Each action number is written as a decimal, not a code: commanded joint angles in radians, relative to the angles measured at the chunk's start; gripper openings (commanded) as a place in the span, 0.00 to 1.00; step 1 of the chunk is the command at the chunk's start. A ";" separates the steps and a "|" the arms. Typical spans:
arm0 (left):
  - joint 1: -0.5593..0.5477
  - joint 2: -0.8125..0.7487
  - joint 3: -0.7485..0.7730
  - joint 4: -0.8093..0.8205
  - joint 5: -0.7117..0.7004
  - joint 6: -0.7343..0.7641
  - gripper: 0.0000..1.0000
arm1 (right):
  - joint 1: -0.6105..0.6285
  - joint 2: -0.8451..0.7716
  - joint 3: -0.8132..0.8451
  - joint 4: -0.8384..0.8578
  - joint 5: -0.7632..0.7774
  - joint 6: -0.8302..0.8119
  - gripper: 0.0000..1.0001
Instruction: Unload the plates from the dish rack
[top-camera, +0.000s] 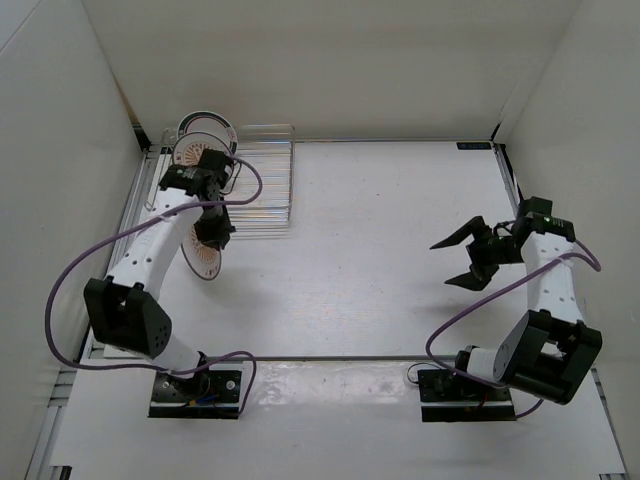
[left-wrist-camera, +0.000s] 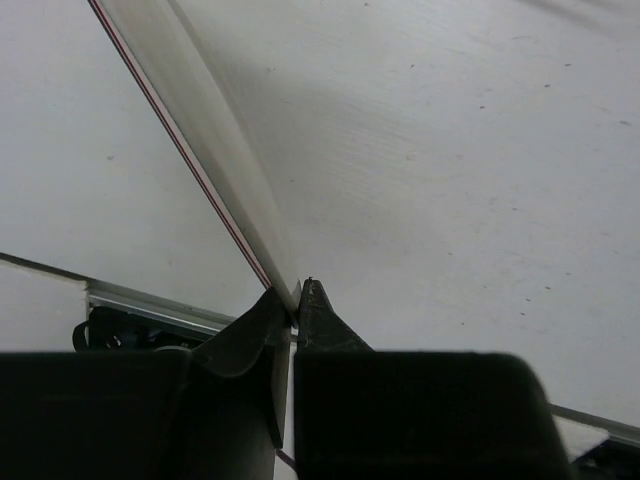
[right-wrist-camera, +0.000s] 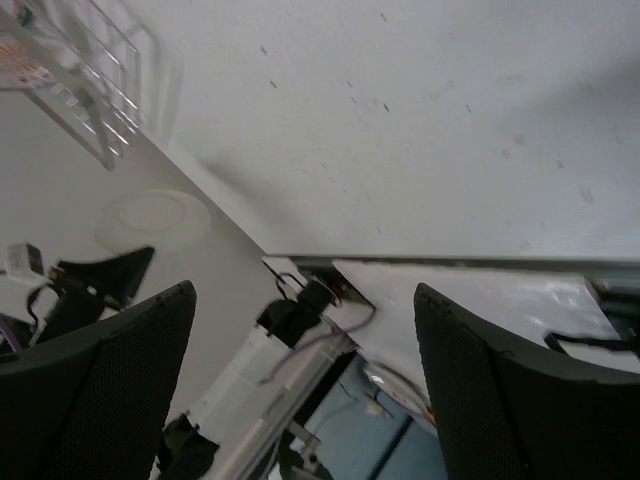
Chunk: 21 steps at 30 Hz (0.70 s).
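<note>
Mid-unload near the table's (top-camera: 400, 220) left edge: pinching one orange-patterned plate (top-camera: 203, 260) by its rim in the left gripper (top-camera: 213, 233), just nearside of the far-left-corner dish rack (top-camera: 265, 185) holding two more plates (top-camera: 205, 130); next, probably laying it flat, with the right gripper (top-camera: 462, 260) wide, empty, by the right edge.

Dish rack (top-camera: 265, 190) sits at far-left corner of table (top-camera: 400, 220). Two plates (top-camera: 190, 150) stand on edge at its left end (one behind the other). Third plate (top-camera: 203, 262) is in front of rack, pinched by left gripper (top-camera: 213, 235). Right gripper (top-camera: 441, 265) is well apart, over table's right side.
</note>
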 joint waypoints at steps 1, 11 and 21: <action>-0.037 0.010 -0.045 -0.304 -0.127 -0.029 0.00 | -0.004 -0.028 0.084 -0.125 0.022 -0.088 0.91; -0.135 0.135 -0.125 -0.414 -0.275 -0.204 0.00 | 0.000 0.007 0.514 -0.530 0.284 -0.285 0.91; -0.244 0.144 -0.298 -0.465 -0.355 -0.334 0.00 | 0.166 0.006 0.614 -0.584 0.577 -0.262 0.91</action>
